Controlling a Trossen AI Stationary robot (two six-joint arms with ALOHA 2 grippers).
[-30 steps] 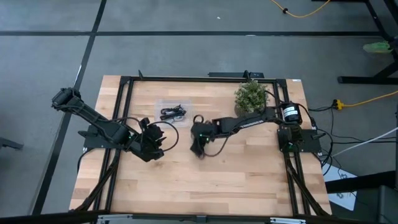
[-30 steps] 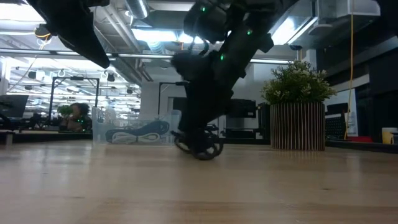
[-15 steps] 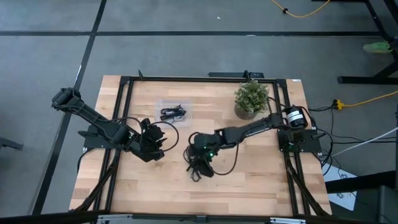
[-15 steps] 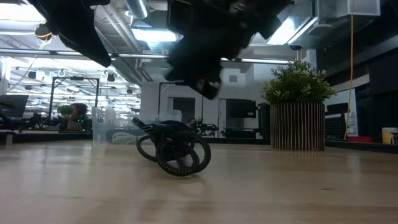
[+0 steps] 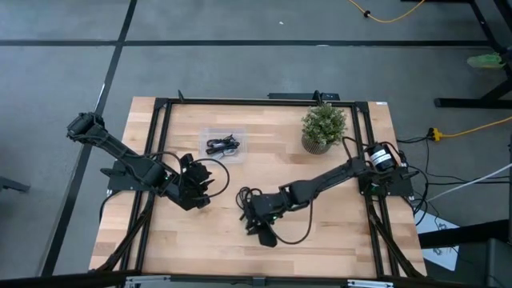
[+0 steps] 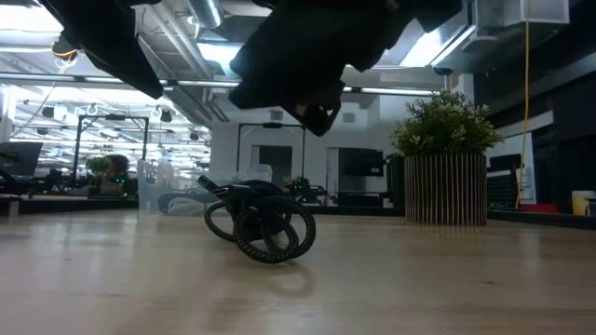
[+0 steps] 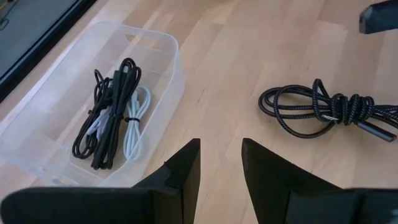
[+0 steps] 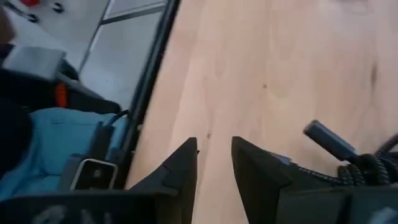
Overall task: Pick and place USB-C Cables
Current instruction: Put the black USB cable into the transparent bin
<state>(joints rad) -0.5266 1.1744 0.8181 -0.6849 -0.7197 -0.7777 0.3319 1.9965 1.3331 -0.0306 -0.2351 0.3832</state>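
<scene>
Right gripper near front middle of wooden table, fingers slightly parted, holding nothing; black braided coiled USB-C cable loose on wood just beside it; left gripper narrowly open, empty, near clear plastic bin; bin holds black and pale coiled cables; potted plant at back right

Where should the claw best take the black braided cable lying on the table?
Probably across the knotted middle of the cable, from above: there the strands bunch thickest, while the loops stand up loose on the table. In the low view the coil stands partly raised.
</scene>
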